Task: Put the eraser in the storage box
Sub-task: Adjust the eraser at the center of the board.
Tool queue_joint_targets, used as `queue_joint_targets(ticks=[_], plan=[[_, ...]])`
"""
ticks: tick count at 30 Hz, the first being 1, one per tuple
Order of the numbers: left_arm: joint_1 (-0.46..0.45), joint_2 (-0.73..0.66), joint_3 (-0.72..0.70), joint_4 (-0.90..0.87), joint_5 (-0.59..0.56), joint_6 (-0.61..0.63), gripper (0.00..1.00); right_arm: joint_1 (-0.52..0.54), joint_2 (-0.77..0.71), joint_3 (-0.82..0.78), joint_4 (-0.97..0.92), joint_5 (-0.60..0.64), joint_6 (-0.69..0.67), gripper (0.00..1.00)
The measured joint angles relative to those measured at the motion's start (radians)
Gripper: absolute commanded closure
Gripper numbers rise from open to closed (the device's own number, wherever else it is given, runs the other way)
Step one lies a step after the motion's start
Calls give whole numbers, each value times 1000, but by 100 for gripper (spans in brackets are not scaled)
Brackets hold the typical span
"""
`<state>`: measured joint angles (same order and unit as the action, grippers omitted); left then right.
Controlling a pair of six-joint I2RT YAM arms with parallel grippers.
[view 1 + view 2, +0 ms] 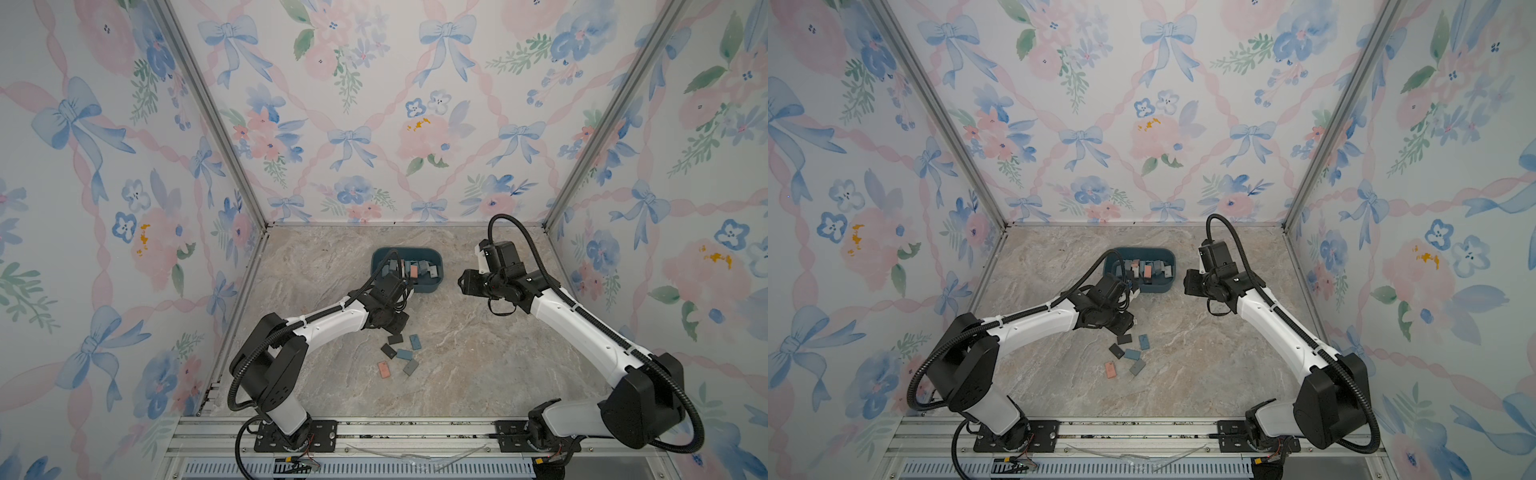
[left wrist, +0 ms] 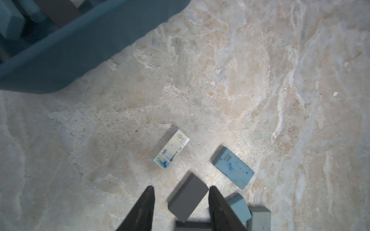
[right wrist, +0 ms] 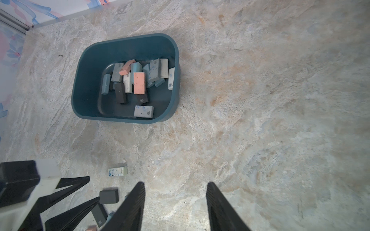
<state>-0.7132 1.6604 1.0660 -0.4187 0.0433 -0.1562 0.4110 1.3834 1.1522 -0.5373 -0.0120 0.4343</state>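
Note:
The storage box (image 1: 409,249) (image 1: 1142,249) is a dark teal tub at the back middle of the table, holding several erasers in grey, blue, white and pink (image 3: 139,83). Several loose erasers (image 1: 404,354) lie in front of it. My left gripper (image 2: 181,188) (image 1: 394,329) is low over this group, open, its jaws on either side of a dark grey eraser (image 2: 188,197) that lies flat on the table. My right gripper (image 3: 175,183) (image 1: 463,282) hovers to the right of the box, open and holding nothing.
In the left wrist view a white sleeved eraser (image 2: 171,149) and a speckled blue eraser (image 2: 233,167) lie just beyond the fingers, with the box wall (image 2: 80,50) further off. A pink eraser (image 1: 384,369) lies nearest the front. Patterned walls enclose the marble table (image 1: 478,374) on three sides.

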Motion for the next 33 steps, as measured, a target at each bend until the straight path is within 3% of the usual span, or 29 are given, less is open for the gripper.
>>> queue_joint_targets(ticks=[19, 33], plan=[[-5, 164, 77, -20, -13, 50, 53, -19, -58, -57, 3, -3, 11, 47], [-7, 209, 129, -26, -66, 76, 53, -26, -65, -68, 4, -4, 22, 46]])
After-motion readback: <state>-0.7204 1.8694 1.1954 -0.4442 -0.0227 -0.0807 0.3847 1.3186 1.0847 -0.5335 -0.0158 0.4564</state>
